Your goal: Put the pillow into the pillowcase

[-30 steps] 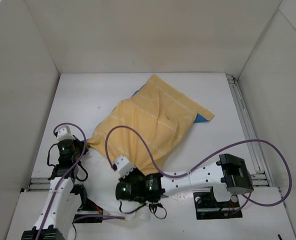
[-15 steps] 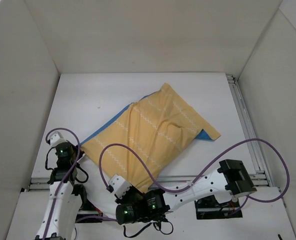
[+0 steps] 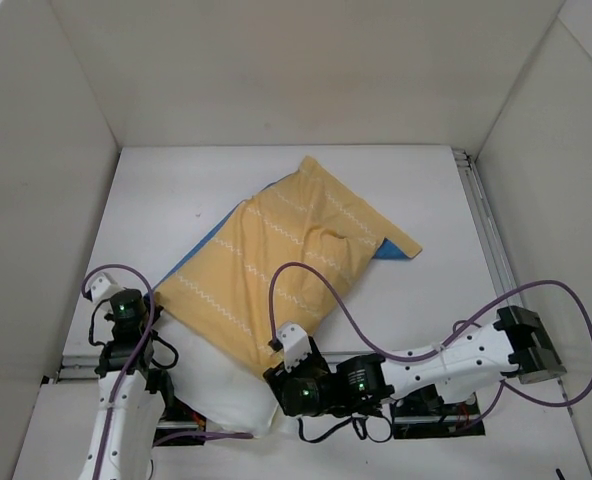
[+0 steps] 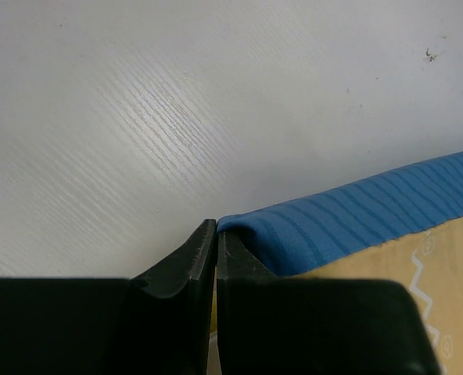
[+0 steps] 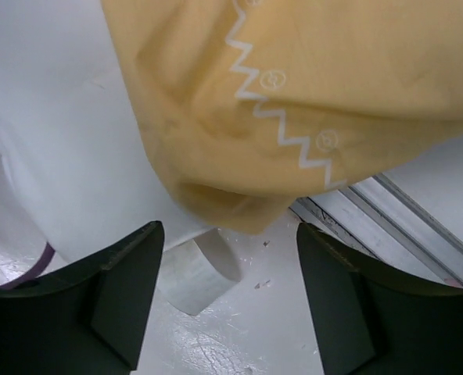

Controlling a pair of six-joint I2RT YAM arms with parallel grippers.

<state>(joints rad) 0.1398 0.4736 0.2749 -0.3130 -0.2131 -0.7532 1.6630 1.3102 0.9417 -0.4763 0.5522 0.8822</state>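
The pillowcase [image 3: 276,260] lies slanted across the table, yellow-orange face up, with blue showing along its left edge and at its right corner. The white pillow [image 3: 226,390] sticks out of its near end, over the table's front edge. My left gripper [image 4: 214,234] is shut on the pillowcase's near-left corner, where blue fabric [image 4: 357,219] folds over the jaw tip. My right gripper [image 5: 230,234] stands open just short of the pillowcase's near hem [image 5: 239,207], holding nothing. White pillow fabric [image 5: 67,156] shows to its left.
White walls close in the table on three sides. An aluminium rail [image 3: 491,250] runs along the right edge and another [image 5: 388,219] along the front. A purple cable [image 3: 326,290] loops over the pillowcase. A small white fabric tag [image 5: 204,273] hangs between my right fingers.
My right gripper has opened and let go of the pillowcase's near hem, and its arm has swung right. The pillowcase has shifted, and the white pillow end now shows at the front.
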